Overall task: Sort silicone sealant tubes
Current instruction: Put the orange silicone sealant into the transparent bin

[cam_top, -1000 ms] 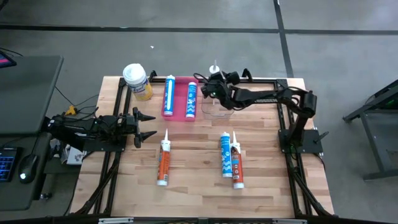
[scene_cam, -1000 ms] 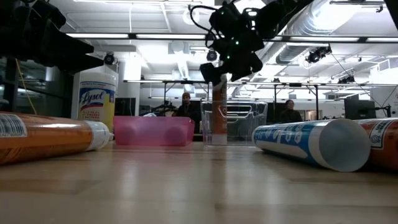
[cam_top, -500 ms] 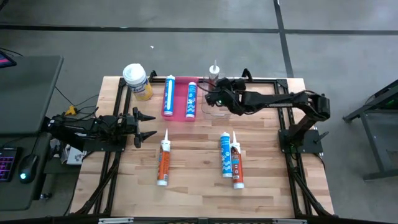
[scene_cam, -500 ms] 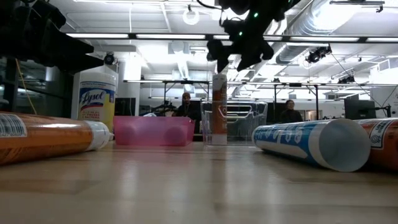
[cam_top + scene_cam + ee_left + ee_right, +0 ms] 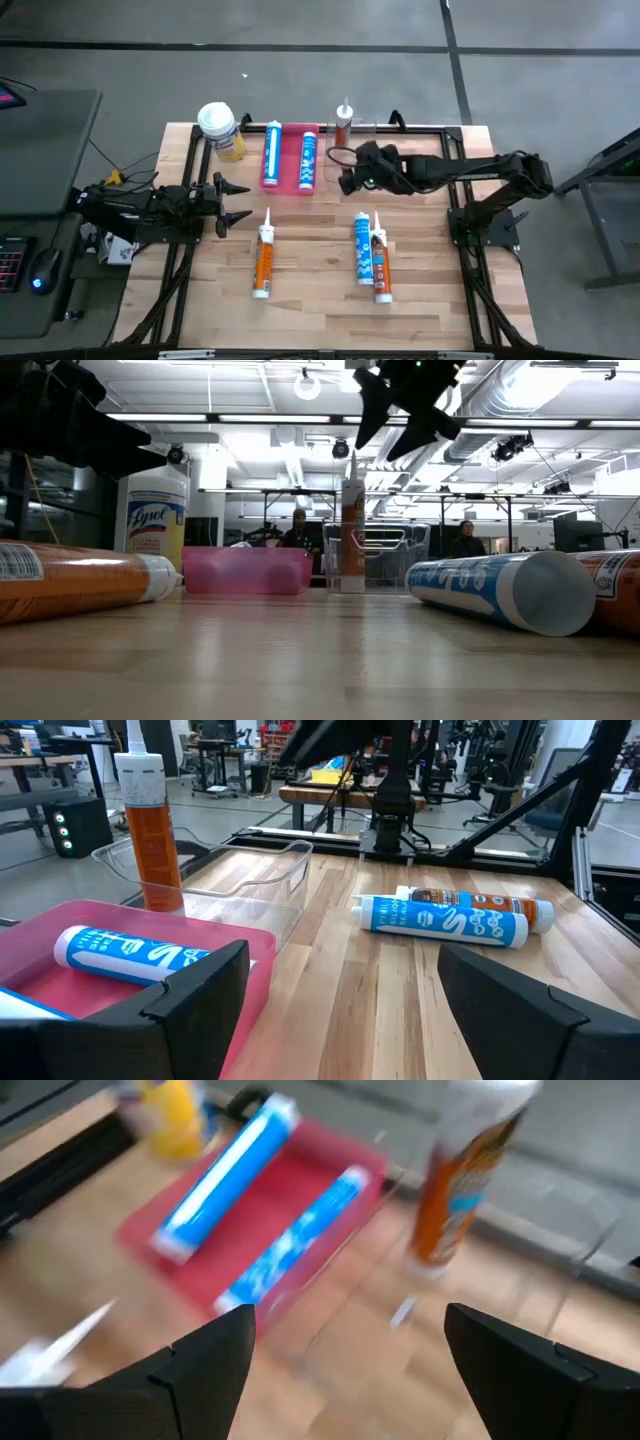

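Six tubes are seen in the high view, and three of them remain loose on the bare wood. At the far left of that frame the left gripper [image 5: 232, 200] is parked at the table's edge, its fingers spread wide and nothing held. Just right of it, at lower centre-left, an orange tube [image 5: 263, 257] lies with its long axis running up and down the frame, nozzle toward the top. Above it, at upper centre, two blue tubes [image 5: 271, 155] are laid side by side in the pink tray [image 5: 290, 157], also lengthwise up the frame. Right of the tray, an upright orange tube [image 5: 343, 119] stands in the clear bin [image 5: 364, 128], its nozzle up. The right gripper [image 5: 347, 183] hangs just below that bin, fingers well apart and empty. Below it, at lower centre, a blue tube [image 5: 362, 250] and an orange one [image 5: 380, 267] lie touching, both parallel to the first, nozzles toward the top. This pair is judged to be the right arm's nearer pick: it lies straight down the frame from the gripper, so the fingers would need to close across the tube's short width, while the lone orange tube is nearer to the left arm.
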`<state>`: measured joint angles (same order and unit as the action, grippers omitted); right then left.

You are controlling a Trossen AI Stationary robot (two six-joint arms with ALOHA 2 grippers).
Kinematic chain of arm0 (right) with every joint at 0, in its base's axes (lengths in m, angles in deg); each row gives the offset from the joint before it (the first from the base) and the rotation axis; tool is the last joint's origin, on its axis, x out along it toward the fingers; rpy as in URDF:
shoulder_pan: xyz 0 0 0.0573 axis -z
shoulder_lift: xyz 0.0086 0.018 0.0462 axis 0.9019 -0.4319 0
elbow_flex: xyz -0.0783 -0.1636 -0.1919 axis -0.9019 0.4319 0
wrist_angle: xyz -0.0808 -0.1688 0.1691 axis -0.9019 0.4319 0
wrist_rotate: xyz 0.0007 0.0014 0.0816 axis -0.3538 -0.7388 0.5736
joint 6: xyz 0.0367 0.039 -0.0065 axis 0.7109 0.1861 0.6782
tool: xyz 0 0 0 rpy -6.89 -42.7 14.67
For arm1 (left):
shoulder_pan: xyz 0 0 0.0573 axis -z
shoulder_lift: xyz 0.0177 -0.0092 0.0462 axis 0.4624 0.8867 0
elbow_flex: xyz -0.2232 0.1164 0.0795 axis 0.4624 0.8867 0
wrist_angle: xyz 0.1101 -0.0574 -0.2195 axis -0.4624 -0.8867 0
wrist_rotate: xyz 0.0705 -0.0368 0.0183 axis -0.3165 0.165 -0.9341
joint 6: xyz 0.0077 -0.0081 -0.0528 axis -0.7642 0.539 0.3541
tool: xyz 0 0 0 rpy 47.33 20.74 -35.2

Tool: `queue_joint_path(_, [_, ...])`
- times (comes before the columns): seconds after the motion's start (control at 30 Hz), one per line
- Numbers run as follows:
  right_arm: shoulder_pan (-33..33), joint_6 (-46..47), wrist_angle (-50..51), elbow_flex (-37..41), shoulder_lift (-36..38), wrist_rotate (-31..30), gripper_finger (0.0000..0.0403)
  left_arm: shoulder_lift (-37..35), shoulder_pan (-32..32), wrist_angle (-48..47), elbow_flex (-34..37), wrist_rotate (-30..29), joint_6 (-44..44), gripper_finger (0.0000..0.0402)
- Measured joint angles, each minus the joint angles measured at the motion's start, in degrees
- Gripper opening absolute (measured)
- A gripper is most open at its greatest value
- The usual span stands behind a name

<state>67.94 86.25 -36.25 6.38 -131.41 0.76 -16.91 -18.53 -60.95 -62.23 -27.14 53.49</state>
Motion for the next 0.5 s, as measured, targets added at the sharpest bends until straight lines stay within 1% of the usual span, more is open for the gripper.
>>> queue_joint_path(0.13, [-1.8,7.5,6.3,0.0,1.5,7.3,0.0321,0.0,0.0,0.0,0.0,0.0,0.0,0.0319])
queue_joint_path(0.27, [-4.1,16.0,12.9,0.0,1.9,13.2,0.0321,0.0,0.0,0.0,0.0,0.0,0.0,0.0319])
queue_joint_path(0.5, [-7.8,29.0,21.0,0.0,1.9,24.9,0.0321,0.0,0.0,0.0,0.0,0.0,0.0,0.0319])
